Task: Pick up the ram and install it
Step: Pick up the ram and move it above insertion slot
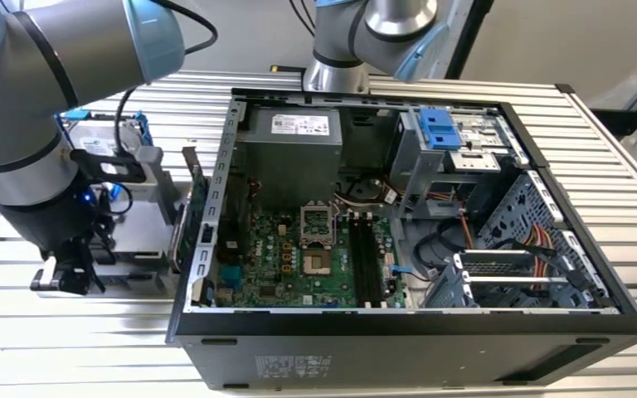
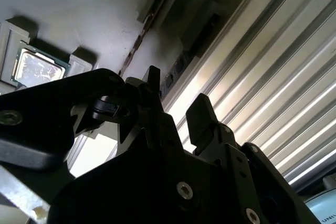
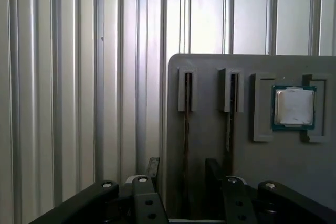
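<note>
In both wrist views the ram (image 3: 185, 129) (image 2: 140, 39) shows as a thin brownish edge standing in a slot of a grey holder block (image 3: 210, 145). My gripper (image 3: 182, 167) (image 2: 176, 95) is open, with one dark finger on each side of the ram's line at the near end of the slot. I cannot tell whether the fingers touch it. In the exterior view the gripper (image 1: 66, 278) hangs low over the holder, on the ribbed table at the exterior view's left, beside the open computer case (image 1: 584, 319).
A square silver CPU chip (image 3: 294, 107) (image 2: 37, 66) sits in a recess of the same holder. A second slot (image 3: 230, 108) beside the ram holds another dark edge. Inside the case, the green motherboard (image 1: 285, 265) has long dark memory slots (image 1: 368, 257).
</note>
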Controlling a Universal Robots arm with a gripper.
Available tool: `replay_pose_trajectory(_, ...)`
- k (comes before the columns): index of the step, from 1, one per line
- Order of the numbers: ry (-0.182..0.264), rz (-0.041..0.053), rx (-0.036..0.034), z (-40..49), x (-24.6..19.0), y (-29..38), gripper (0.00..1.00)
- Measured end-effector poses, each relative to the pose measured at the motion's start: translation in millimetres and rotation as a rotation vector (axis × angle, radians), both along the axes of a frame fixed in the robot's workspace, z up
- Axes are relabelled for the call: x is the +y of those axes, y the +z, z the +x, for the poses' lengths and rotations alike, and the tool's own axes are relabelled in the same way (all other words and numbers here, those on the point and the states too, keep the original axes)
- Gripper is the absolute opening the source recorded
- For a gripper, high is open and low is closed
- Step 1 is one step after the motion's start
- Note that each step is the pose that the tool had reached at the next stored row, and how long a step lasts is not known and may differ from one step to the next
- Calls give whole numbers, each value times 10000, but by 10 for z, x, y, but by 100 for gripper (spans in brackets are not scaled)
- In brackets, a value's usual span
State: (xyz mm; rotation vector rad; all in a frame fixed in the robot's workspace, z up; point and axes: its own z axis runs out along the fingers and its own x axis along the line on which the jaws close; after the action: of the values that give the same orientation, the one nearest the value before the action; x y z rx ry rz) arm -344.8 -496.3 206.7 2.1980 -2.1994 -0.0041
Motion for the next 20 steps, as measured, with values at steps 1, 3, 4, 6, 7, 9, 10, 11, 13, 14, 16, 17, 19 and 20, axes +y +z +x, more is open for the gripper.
replay_pose_trajectory(1, 0, 0, 0, 0, 0, -11, 100)
replay_pose_trajectory(3, 0, 1, -1, 0, 0, -34, 100)
replay_pose_trajectory(4, 0, 1, -1, 0, 0, -44, 100)
replay_pose_trajectory(6, -1, 0, 1, -1, 7, -59, 100)
replay_pose_trajectory(7, -2, -1, 1, -2, 13, -65, 100)
replay_pose_trajectory(9, -1, 0, 0, -3, 30, -78, 100)
replay_pose_trajectory(10, -1, 0, 0, -3, 36, -84, 100)
replay_pose_trajectory(11, 0, 1, 0, -3, 40, -92, 100)
replay_pose_trajectory(13, 1, 0, -1, -3, 41, -114, 100)
replay_pose_trajectory(14, 1, 0, -1, -3, 42, -129, 100)
replay_pose_trajectory(16, 0, 0, -1, -4, 42, -157, 100)
replay_pose_trajectory(17, 0, 0, 0, -4, 42, -166, 100)
replay_pose_trajectory(19, -1, -2, 2, -4, 41, -173, 100)
replay_pose_trajectory(20, -1, -5, 3, -4, 41, -172, 100)
